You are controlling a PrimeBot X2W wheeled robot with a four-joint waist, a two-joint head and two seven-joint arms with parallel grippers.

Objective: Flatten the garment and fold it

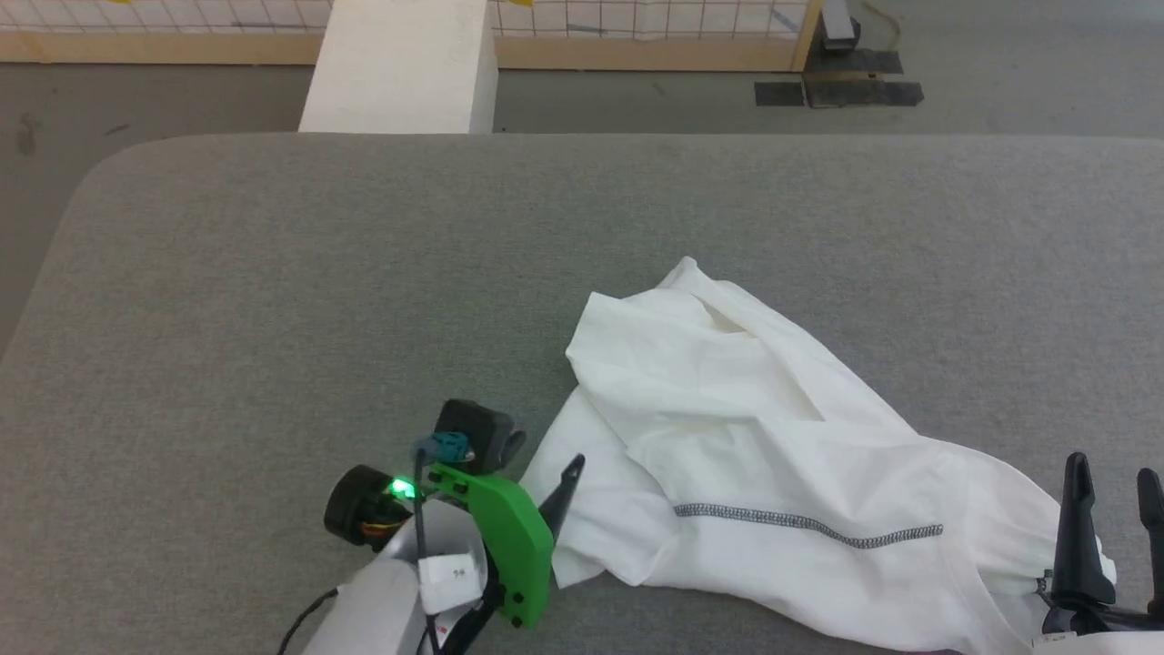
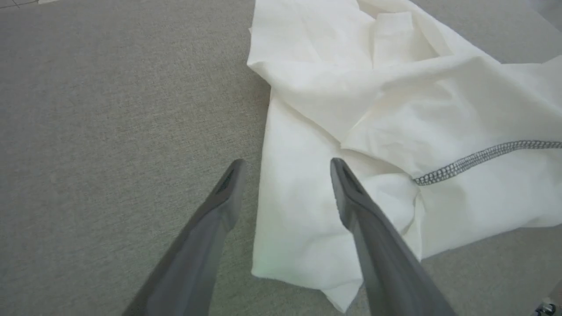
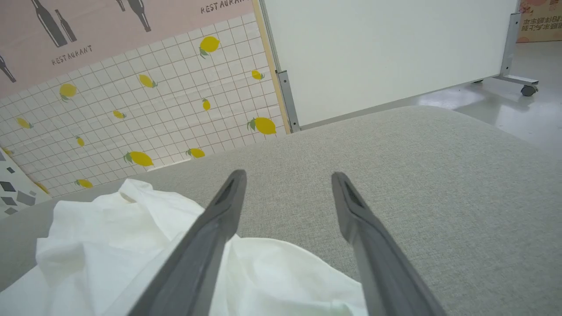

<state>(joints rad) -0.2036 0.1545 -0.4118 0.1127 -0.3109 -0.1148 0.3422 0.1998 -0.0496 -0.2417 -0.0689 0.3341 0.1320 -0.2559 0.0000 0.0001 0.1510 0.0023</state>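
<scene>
Head view gives me the grey desk (image 1: 273, 273) with the garment (image 1: 773, 455) crumpled on its near right part. My left hand (image 2: 286, 163), fingers spread and empty, straddles the garment's left edge. My right hand (image 1: 1114, 466), likewise spread and empty, hovers over its right end.

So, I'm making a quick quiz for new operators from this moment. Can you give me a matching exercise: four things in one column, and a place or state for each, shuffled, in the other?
Things
1. garment
2. left gripper
3. right gripper
4. white box

Places or states
A. beyond the far edge of the grey table
B. open, one finger over the table and one over the garment's edge
C. crumpled and unfolded on the table
D. open, at the head view's lower right, by the garment's right end

Pairs: 1-C, 2-B, 3-D, 4-A
</scene>
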